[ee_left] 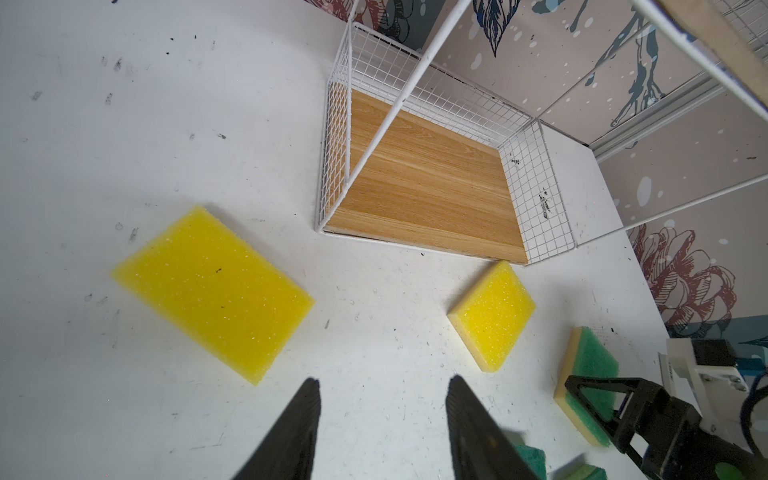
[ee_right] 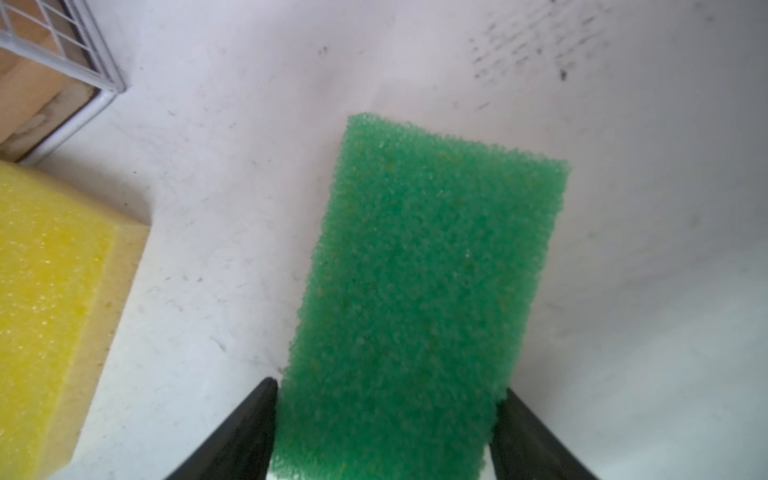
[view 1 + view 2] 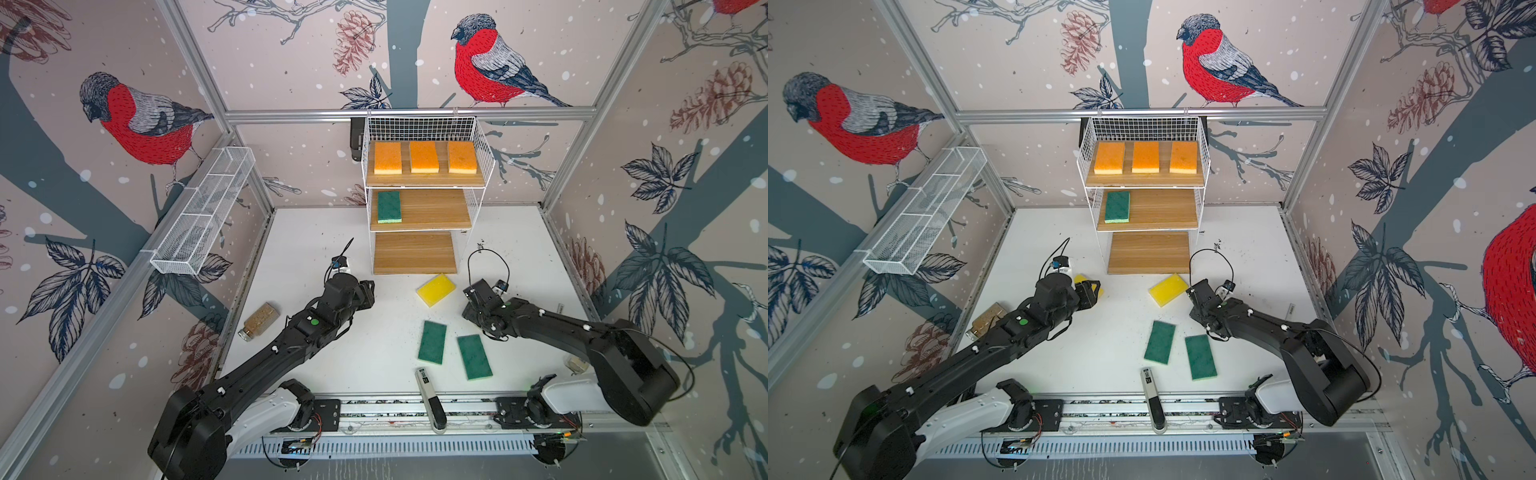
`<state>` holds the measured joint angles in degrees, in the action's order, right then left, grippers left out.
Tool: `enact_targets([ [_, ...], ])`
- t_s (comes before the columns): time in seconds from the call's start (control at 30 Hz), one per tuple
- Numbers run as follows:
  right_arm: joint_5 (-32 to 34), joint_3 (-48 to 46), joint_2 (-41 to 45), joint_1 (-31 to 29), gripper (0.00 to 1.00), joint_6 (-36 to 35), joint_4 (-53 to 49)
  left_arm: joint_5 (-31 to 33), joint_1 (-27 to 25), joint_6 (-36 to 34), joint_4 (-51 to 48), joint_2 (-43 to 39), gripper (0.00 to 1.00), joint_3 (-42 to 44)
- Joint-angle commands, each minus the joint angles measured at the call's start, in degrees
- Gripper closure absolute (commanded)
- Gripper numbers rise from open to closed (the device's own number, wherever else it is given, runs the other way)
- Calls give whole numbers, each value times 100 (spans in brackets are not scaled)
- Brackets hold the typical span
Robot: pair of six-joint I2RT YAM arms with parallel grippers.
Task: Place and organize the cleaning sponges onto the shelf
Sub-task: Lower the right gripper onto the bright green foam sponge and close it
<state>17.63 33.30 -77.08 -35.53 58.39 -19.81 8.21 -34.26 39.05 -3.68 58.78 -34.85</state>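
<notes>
Right pincer [image 2: 386,384] is straddling a green sponge [image 2: 432,257] that is lying flat on the white bench [image 2: 623,208]. One black finger is sitting against each long edge, but whether it is truly squeezing I cannot tell. Only the wrist views are showing this sponge; in both top views the right arm's wrist is covering it. The left wrist view is also showing its coarse green top over a yellowish foam layer.

Left pincer [image 1: 383,380] is hanging partly open over bare bench, holding nothing. Its own camera is showing a yellow sponge [image 1: 212,291] lying whole just beside the fingers. In a top view only a corner of that yellow sponge [image 3: 1079,279] is peeking out past the arm.

A second yellow sponge [image 3: 436,289] is lying askew on the bench, just in front of the shelf [image 3: 484,158] and between it and the right pincer. Three orange sponges [image 3: 424,157] are sitting side by side on the shelf's top board. Another green sponge [image 3: 389,206] is lying at the left end of the middle board.

Two more green sponges [image 3: 432,342] are lying near each other on the near part of the bench. A slim white-and-black device [image 3: 428,395] is lying at the front edge just beside them. A spice jar [image 3: 258,321] is lying on its side at the bench's left edge. A white mesh trough [image 3: 203,212] is hanging on the left wall.
</notes>
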Motion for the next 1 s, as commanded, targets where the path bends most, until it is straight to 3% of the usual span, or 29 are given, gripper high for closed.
enact_targets([
  [0.0, -37, -133, 243, 113, 16, -295, -242, -131, 10, 92, 272, 44, 49, -64],
  [0.2, -87, -157, 334, 169, 7, -488, -337, -179, 9, 178, 272, 24, 50, -65],
  [0.53, 225, 10, 201, -101, 5, 83, -565, -138, 24, 122, 242, 54, 50, -52],
  [0.97, 387, 291, -330, -150, 6, 438, -802, -816, 508, 126, 623, 37, 50, 309],
])
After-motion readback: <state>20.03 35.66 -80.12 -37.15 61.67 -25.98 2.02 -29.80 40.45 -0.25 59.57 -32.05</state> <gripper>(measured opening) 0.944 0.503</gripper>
